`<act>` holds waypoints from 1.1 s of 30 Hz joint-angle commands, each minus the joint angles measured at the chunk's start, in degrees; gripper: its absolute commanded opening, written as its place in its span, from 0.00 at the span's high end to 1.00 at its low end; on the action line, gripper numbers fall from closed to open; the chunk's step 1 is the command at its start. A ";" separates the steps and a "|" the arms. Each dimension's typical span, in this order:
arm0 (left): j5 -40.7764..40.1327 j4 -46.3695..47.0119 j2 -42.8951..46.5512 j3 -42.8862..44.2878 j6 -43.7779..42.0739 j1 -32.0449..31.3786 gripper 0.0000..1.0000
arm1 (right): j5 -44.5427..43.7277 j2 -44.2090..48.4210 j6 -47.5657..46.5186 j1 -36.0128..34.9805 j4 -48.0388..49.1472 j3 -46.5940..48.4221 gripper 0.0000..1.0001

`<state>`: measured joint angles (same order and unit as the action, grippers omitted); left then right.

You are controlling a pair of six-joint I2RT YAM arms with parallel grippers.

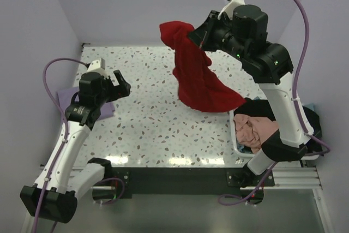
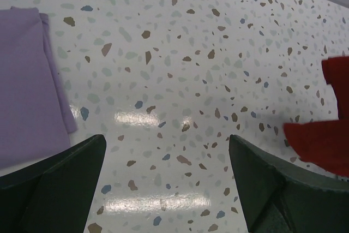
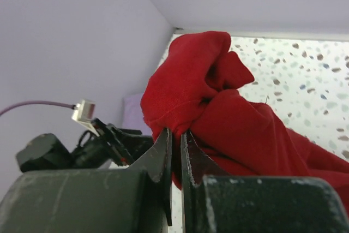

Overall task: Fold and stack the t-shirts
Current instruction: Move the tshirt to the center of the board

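You're dangling the red t-shirt (image 1: 193,75) above the surface (image 1: 147,118), right pincer (image 3: 175,151) clenching its bunched top, left pincer (image 2: 166,178) hovering released beside the lavender t-shirt (image 2: 27,80), so be lowering slowly, spreading it flat.

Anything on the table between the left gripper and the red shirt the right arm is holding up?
No. Only bare speckled tabletop lies between the left gripper and the red t-shirt, seen in the top view.

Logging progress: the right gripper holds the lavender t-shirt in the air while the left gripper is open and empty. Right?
No: the right wrist view shows the right gripper shut on the red t-shirt. The left gripper is open and empty.
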<state>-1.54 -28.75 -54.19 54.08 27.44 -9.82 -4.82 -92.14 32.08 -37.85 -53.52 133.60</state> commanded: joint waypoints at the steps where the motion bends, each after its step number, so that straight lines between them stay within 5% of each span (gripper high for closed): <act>1: -1.36 1.59 1.63 -0.65 0.59 -0.11 0.00 | 3.23 0.29 -0.17 -0.04 7.01 6.06 1.00; 4: -1.62 1.51 1.72 -0.65 0.95 -0.11 0.00 | 0.61 1.96 0.53 -0.04 8.07 3.17 1.00; 10: -2.76 0.45 2.16 -1.17 2.00 -0.11 0.00 | -14.23 12.65 2.46 0.32 9.31 -20.89 1.00; 13: -3.82 -0.51 2.69 -2.40 2.44 -0.11 0.00 | -15.66 17.23 6.58 2.33 8.78 -37.76 0.51; 14: -4.17 -0.78 2.86 -2.84 2.35 -0.11 0.00 | -15.31 18.04 7.73 4.25 8.17 -46.24 0.24; 17: -4.52 -1.74 3.04 -4.95 2.00 -0.19 0.01 | -11.89 19.45 10.29 8.04 6.41 -60.32 0.07; 23: -2.33 -1.58 1.46 -9.08 2.18 -0.19 0.03 | -7.93 20.16 7.83 8.23 8.69 -71.62 0.07; 33: -0.39 7.30 -10.38 -9.18 2.88 -3.09 0.14 | -3.28 14.01 6.07 10.51 12.91 -71.99 0.12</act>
<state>-2.04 -27.51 -61.54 43.00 29.56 -10.87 -10.81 -77.38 38.98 -28.64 -44.05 60.77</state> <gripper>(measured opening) 0.882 0.886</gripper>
